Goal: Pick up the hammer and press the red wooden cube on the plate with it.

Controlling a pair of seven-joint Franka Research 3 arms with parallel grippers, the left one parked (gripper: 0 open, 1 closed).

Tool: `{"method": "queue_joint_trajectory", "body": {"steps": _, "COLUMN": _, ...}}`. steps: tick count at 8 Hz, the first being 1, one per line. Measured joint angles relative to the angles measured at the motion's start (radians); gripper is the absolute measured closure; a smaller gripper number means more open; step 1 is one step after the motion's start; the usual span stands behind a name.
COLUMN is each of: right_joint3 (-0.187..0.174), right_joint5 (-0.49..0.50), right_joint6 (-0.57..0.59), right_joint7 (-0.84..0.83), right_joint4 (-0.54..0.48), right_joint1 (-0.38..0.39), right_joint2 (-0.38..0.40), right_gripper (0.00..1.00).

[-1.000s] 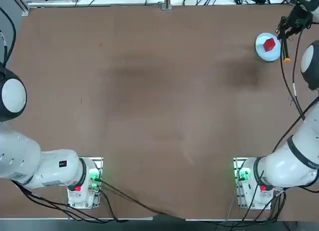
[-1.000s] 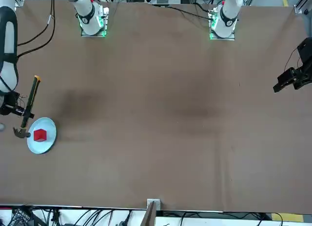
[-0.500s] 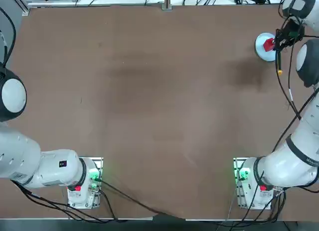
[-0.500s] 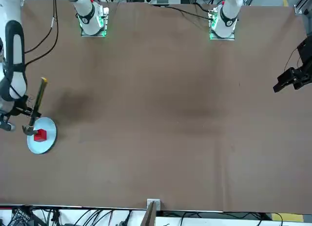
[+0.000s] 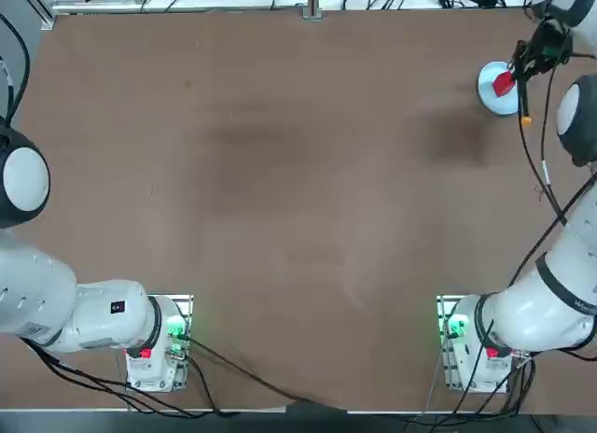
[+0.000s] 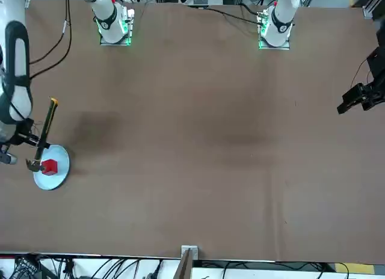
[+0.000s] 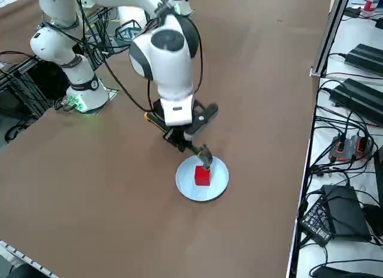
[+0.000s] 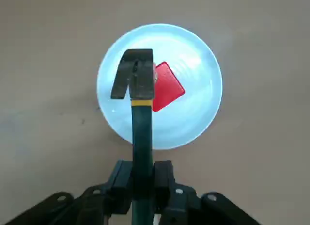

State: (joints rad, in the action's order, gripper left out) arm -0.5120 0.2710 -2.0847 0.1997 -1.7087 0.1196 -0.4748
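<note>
A small red wooden cube [image 8: 168, 87] sits near the middle of the pale-blue plate [image 8: 193, 118] at the table's far right corner. My right gripper [image 8: 142, 182] is shut on the hammer's dark green handle [image 8: 142, 137]. The hammer's dark metal head [image 8: 133, 73] hangs over the plate at the cube's edge, just above it in the right side view; contact cannot be told. From overhead the hammer [image 5: 521, 90] crosses the plate [image 5: 492, 99] beside the cube [image 5: 504, 81], with its orange end pointing back toward the robot. Side view: gripper [image 7: 179, 137], hammer head [image 7: 205, 155], cube [image 7: 202, 176].
The plate [image 6: 57, 177] lies close to the table's right edge and far edge. Cables and electronics sit on a bench beyond that edge. The brown tabletop stretches bare toward the parked left arm.
My right gripper carried the hammer from beside the plate inward over it, so the head now sits at the cube; in the last half second it shifted only slightly.
</note>
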Motion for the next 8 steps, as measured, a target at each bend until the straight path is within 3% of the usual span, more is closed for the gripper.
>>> {"method": "queue_joint_trajectory", "body": {"steps": 3, "right_joint3": 0.0, "right_joint5": -0.023, "right_joint6": 0.03, "right_joint7": 0.0, "right_joint4": 0.005, "right_joint1": -0.002, "right_joint2": 0.015, "right_gripper": 0.78}}
{"method": "queue_joint_trajectory", "body": {"steps": 8, "right_joint3": 0.026, "right_joint5": 0.0, "right_joint6": -0.118, "right_joint7": 0.0, "right_joint4": -0.041, "right_joint1": 0.002, "right_joint2": -0.083, "right_gripper": 0.78}}
